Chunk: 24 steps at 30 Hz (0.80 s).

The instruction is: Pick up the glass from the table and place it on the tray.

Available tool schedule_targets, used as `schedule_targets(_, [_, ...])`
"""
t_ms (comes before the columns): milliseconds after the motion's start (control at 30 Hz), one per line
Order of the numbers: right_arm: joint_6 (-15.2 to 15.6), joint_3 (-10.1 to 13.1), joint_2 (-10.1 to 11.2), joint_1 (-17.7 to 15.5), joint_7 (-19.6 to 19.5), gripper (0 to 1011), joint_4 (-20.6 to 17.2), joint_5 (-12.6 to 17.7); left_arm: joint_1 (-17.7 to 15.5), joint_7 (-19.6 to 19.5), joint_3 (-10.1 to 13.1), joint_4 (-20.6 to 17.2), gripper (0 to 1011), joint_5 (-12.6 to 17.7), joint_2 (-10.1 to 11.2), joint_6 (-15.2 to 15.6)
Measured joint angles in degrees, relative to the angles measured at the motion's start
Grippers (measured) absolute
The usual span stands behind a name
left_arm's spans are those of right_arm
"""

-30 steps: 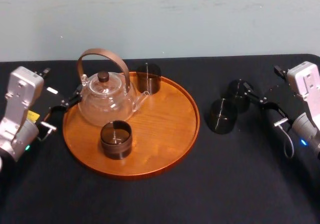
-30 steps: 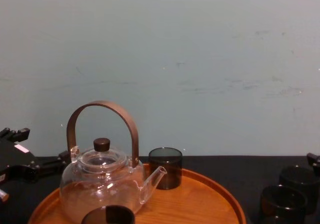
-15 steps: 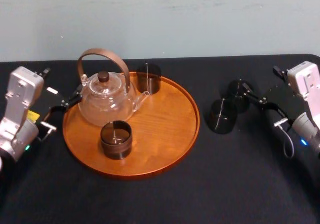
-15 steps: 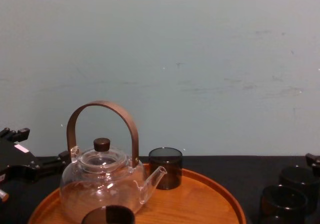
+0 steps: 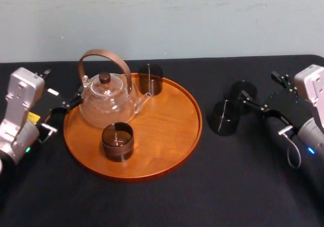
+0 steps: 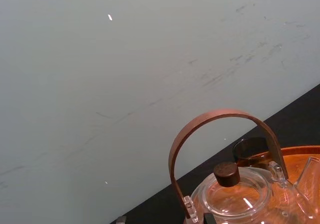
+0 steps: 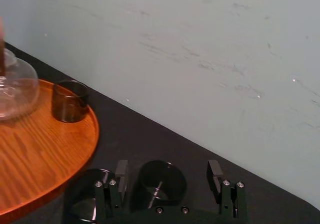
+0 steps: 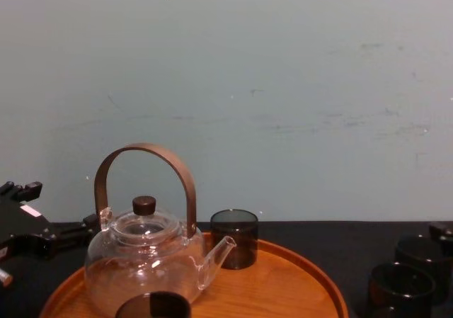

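Two dark glasses stand on the black table [image 5: 228, 186] to the right of the tray: a nearer glass [image 5: 223, 118] and a farther glass [image 5: 243, 91]. My right gripper [image 5: 258, 84] is open beside the farther glass. In the right wrist view that glass [image 7: 161, 181] sits between the spread fingers [image 7: 121, 172], apart from both. The round orange-brown tray [image 5: 172, 131] holds a glass teapot [image 5: 107, 101] and two more dark glasses [image 5: 117, 141] [image 5: 150, 79]. My left gripper [image 5: 64, 81] is parked open at the tray's left rim, next to the teapot.
The table's far edge meets a pale wall [image 5: 202, 19]. The front right part of the tray is bare wood. Open black table lies in front of the tray and of the two glasses.
My right gripper has shifted slightly, bringing its spread fingers closer around the farther glass. The left arm, the tray and all the glasses have stayed put.
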Motion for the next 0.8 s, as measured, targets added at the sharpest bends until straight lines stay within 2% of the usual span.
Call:
schedule_targets(500, [1.74, 1.48, 0.63, -4.76, 2.73, 1002, -5.74, 0.15, 0.0, 0.0, 0.0, 0.0, 1001, 0.0, 0.0, 0.0])
schedule_targets(800, [2.52, 2.34, -0.11, -6.37, 5.26, 1002, -6.12, 1.83, 0.0, 0.0, 0.0, 0.0, 1001, 0.0, 0.0, 0.0])
